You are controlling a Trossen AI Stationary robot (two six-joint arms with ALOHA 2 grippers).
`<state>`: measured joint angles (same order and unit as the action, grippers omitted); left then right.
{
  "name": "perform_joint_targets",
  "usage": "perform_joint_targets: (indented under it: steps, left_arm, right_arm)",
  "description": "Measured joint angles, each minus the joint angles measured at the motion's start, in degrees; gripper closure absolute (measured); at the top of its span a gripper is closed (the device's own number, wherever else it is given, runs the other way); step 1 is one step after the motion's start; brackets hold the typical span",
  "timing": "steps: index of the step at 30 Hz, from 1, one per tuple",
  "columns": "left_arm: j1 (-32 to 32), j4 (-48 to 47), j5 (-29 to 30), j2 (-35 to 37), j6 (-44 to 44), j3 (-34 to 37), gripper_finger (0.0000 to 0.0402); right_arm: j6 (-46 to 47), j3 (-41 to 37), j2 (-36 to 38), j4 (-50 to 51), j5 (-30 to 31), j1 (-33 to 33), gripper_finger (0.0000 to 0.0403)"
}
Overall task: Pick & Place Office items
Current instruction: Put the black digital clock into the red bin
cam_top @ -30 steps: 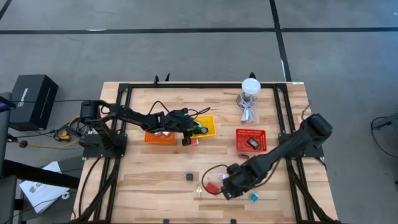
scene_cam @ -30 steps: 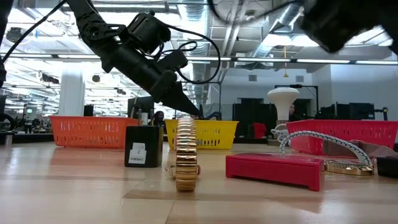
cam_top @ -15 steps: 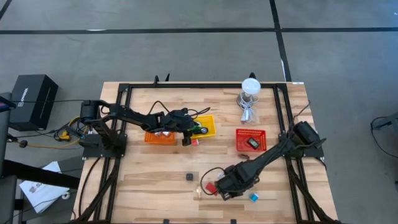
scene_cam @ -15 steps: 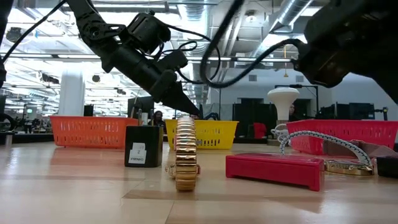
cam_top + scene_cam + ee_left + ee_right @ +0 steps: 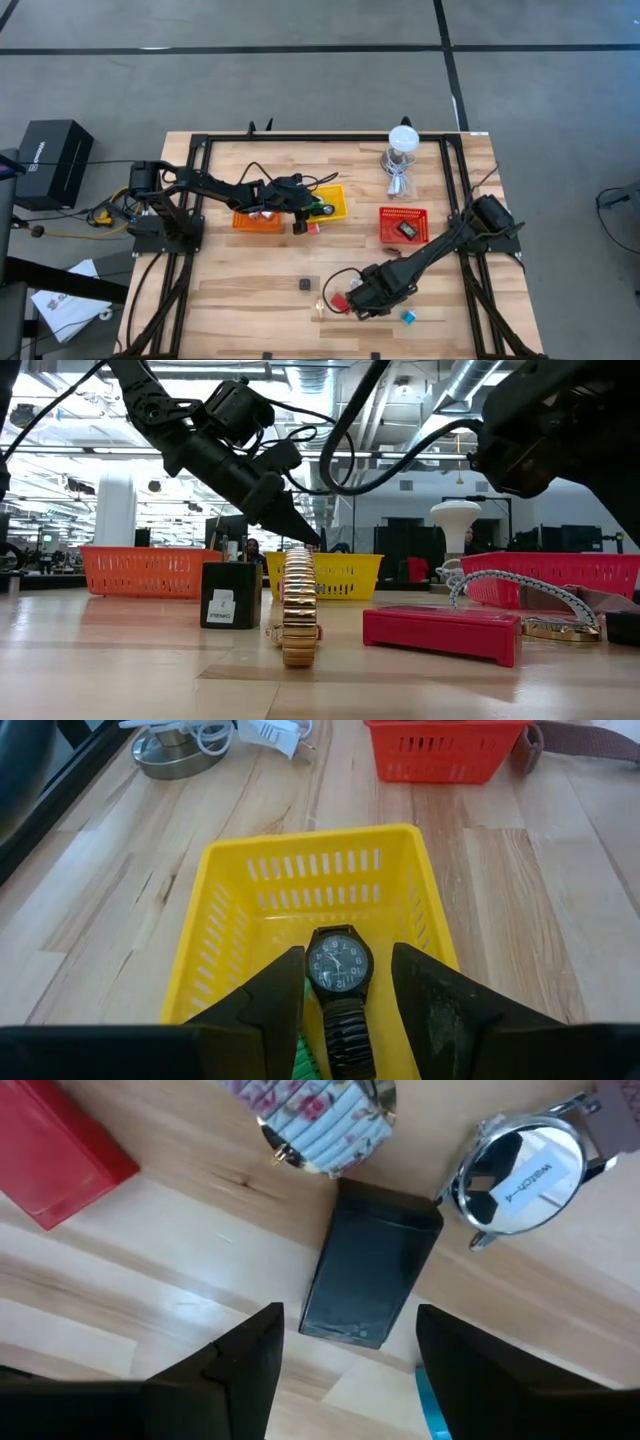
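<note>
Left pincer (image 5: 345, 1010) part open above black wristwatch (image 5: 338, 965) in yellow bin (image 5: 225, 935), frame centre. Right pincer (image 5: 345, 1370) spread above black box (image 5: 370, 1275). Red block (image 5: 338, 302), gold bracelet (image 5: 299, 607) left on counter (image 5: 250, 280).

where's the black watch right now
In the left wrist view, the black watch sits below the left gripper fingers, in the yellow bin; it is not gripped.
</note>
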<state>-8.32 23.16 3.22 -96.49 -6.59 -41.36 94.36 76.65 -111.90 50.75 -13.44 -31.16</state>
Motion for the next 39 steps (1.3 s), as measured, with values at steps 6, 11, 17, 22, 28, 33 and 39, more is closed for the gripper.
perform_joint_targets:
  steps: [6, 11, 17, 22, 28, 33, 39]
  left_arm:
    - [0.00, 0.00, 0.02, 0.00, 0.00, 0.00, 0.0257]
    - [-0.01, -0.10, 0.04, 0.00, 0.00, 0.00, 0.0257]
    - [0.00, -0.03, 0.07, 0.00, 0.00, 0.00, 0.0257]
    - [0.00, -0.07, 0.24, 0.00, 0.00, 0.00, 0.0257]
    - [0.00, -0.07, 0.22, 0.00, 0.00, 0.00, 0.0257]
    - [0.00, -0.20, 0.20, 0.00, 0.00, 0.00, 0.0257]
    - [0.00, -0.27, -0.04, 0.00, 0.00, 0.00, 0.0257]
  right_arm:
    - [0.15, 0.11, -2.05, -1.06, -0.19, 0.08, 0.0184]
    - [-1.69, 0.07, -4.53, -4.04, -1.48, 0.12, 0.0184]
    - [-3.73, 0.19, -5.81, -4.27, -2.34, 0.43, 0.0184]
    - [-8.75, 0.23, -6.86, -4.33, -4.36, 0.26, 0.0184]
    - [-8.89, 0.74, -6.99, -3.73, -4.64, 0.21, 0.0184]
    - [-7.52, 1.74, -7.08, -2.76, -3.85, -0.30, 0.0184]
    - [-7.35, 1.76, -7.30, -2.68, -4.28, -0.31, 0.0212]
